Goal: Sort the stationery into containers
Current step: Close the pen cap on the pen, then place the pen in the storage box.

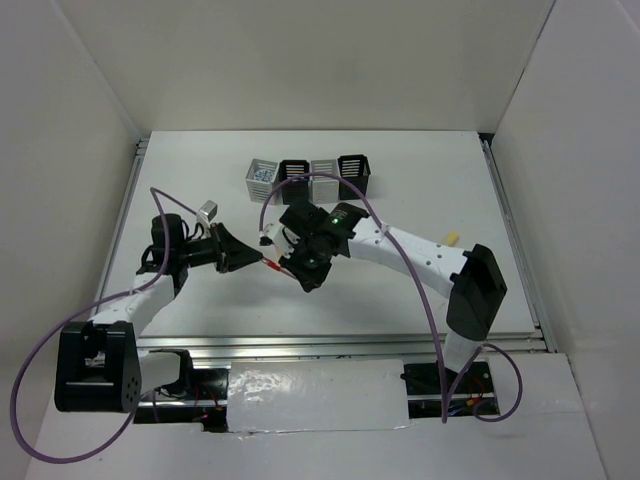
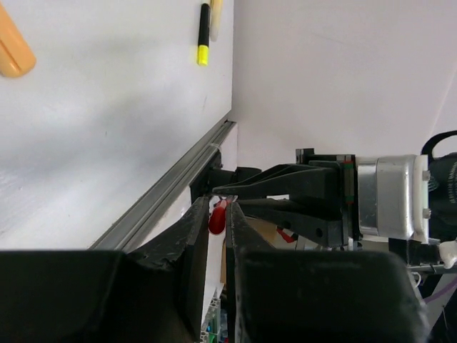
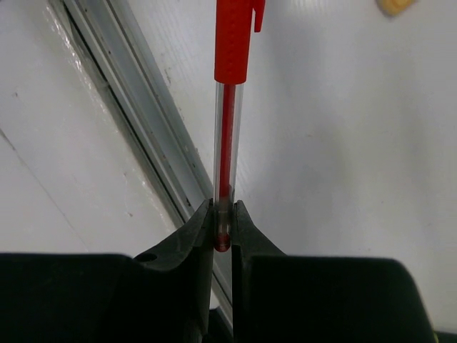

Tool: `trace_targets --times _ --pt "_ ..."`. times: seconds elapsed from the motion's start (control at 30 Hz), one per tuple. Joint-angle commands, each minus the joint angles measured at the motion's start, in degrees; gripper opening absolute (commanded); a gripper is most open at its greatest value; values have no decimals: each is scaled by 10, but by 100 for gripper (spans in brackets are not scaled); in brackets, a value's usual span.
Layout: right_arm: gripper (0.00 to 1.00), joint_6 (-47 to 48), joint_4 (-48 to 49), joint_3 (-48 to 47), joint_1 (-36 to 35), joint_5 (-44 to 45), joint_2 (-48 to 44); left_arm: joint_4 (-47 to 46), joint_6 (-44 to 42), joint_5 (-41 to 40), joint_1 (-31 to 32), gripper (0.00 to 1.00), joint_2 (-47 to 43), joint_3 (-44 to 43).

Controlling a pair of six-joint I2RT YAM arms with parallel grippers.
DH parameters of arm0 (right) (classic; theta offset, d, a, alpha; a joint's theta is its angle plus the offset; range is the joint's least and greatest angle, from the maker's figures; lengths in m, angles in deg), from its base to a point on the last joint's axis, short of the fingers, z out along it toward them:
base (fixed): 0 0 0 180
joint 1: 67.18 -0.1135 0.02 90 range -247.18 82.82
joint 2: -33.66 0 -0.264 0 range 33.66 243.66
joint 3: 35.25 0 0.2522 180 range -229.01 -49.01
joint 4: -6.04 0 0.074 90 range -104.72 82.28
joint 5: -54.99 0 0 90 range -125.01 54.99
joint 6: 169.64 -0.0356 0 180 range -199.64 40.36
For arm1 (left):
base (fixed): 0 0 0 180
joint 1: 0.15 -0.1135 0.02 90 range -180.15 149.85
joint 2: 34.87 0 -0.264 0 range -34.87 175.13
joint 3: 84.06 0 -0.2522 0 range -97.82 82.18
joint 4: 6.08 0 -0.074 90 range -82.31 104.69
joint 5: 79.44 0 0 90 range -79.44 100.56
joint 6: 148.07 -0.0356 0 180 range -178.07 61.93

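The thin red pen hangs above the table between my two grippers. My right gripper is shut on the clear end of its barrel; the red cap points away. My left gripper is shut on the pen's red cap end; in the top view it faces the right gripper. The row of four grey and black slatted cups stands behind them. A yellow-black highlighter and a peach marker lie on the table.
The leftmost grey cup holds something blue and white. A yellow item lies just behind the right arm. A metal rail runs along the table's front edge. White walls enclose the table.
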Motion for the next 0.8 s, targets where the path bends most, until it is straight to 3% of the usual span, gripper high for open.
trace_targets --times 0.0,0.23,0.53,0.67,0.77 --pt "4 3 204 7 -18 -21 -46 41 -54 55 10 0 15 -40" --pt "2 -7 208 50 2 -18 -80 38 -72 40 6 0 37 -94" --pt "39 -18 214 78 38 -42 -126 35 -80 29 6 0 62 -158" --pt "56 -14 198 97 54 -46 -154 134 -205 15 6 0 90 -266" --pt "58 -9 184 121 73 -45 -179 220 -293 -15 6 0 120 -357"
